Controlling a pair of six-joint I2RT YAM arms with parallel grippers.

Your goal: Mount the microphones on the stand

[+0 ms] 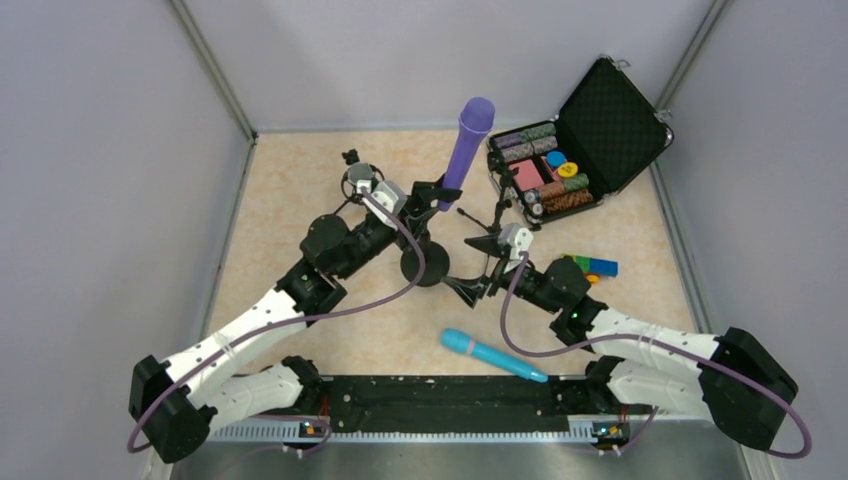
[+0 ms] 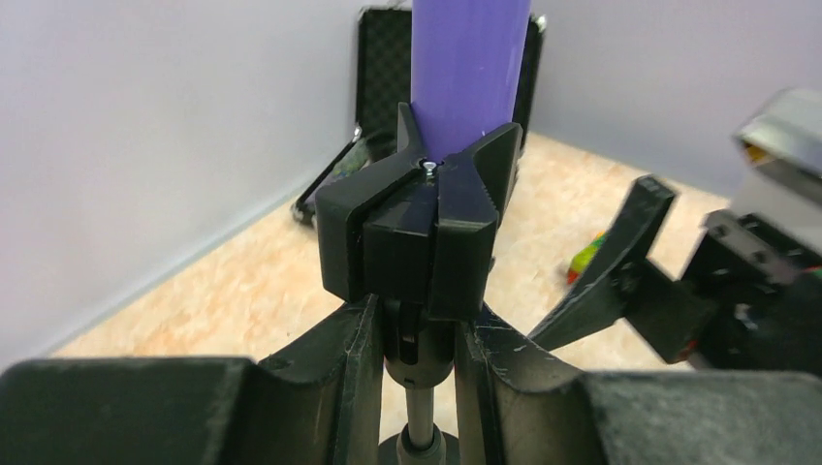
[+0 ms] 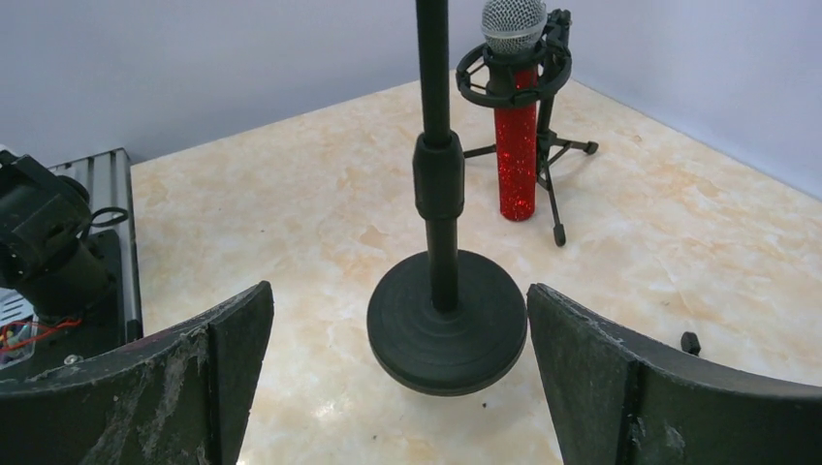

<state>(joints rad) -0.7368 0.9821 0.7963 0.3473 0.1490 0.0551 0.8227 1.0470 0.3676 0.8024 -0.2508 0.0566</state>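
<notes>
Left hand (image 2: pixel 415 383) is reached far out over the bench (image 1: pixel 300 200). Its two black fingers (image 2: pixel 325 373) are pinching the neck of the stand (image 3: pixel 433 184) right under the clip (image 2: pixel 426 232). That clip is a chunky V of hard black plastic with a tiny screw on top. The purple microphone (image 2: pixel 470 68), smooth and matte, sits in it and leans toward the back wall.

Right hand (image 3: pixel 397 300) hangs lower, well above the bench. Its fingers (image 3: pixel 669 387) are spread wide, open toward the stand above its round black base (image 3: pixel 446 334), and the pads look scuffed and chalky.

Past the stand, the glittery red microphone (image 3: pixel 514 145) with its silver mesh head stands upright in the ring mount of a little tripod (image 3: pixel 557 165). The blue microphone (image 1: pixel 492 356), smooth plastic, lies flat on the marble-look bench near my arm bases.
</notes>
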